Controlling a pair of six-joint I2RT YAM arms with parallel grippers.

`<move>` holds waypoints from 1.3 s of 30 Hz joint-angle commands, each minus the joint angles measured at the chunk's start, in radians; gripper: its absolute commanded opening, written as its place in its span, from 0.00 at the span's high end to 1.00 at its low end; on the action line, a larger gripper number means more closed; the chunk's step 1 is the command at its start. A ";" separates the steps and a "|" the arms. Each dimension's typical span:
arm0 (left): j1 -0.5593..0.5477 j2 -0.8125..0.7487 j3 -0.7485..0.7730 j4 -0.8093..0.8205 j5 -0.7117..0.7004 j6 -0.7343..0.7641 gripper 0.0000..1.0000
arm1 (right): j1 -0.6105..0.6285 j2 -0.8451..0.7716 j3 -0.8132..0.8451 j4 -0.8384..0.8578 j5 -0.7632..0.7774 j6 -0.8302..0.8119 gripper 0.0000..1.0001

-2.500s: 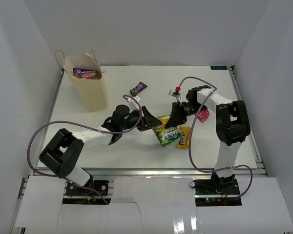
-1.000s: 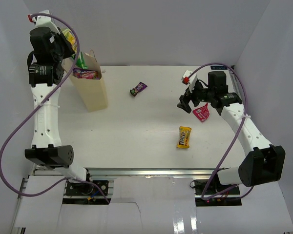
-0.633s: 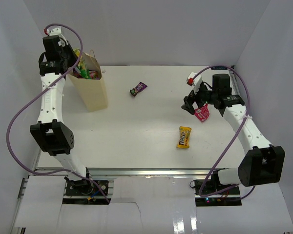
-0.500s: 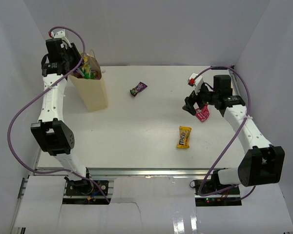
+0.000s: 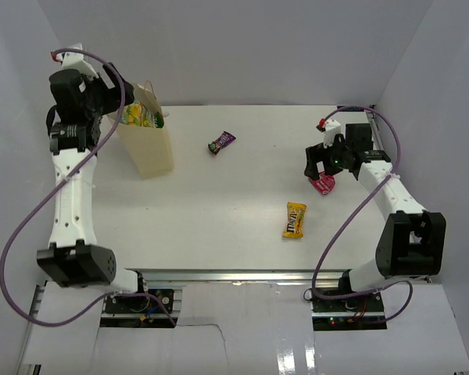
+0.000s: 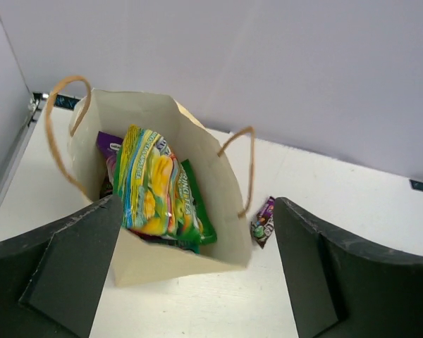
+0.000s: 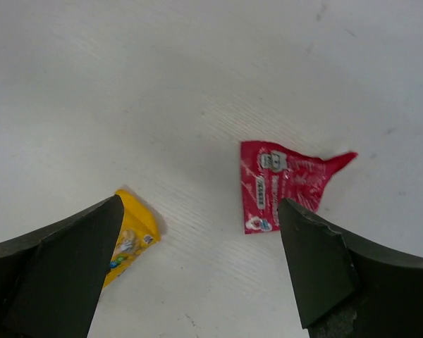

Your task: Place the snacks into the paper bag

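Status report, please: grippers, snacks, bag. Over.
Left gripper open above bag, green-yellow packet inside. Right gripper open over red packet. On table: yellow packet, purple packet. Nothing in the way.

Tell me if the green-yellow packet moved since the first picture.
Yes. The green-yellow packet went from beside the yellow packet to inside the paper bag, far left.

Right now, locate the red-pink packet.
Top view: the red-pink packet lies on the table, right side, under the open right gripper, yellow packet nearest.
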 commanded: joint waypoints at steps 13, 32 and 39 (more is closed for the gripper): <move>0.002 -0.852 -0.904 0.145 0.415 -0.337 0.02 | -0.158 0.357 0.129 0.004 0.207 0.153 0.18; -0.043 -0.995 -1.510 0.583 0.696 -0.814 0.06 | -0.136 0.367 0.138 -0.138 -0.318 -0.164 0.87; -0.348 -0.683 -1.444 0.784 0.549 -0.777 0.05 | 0.005 0.282 0.109 -0.277 -0.514 -0.280 0.90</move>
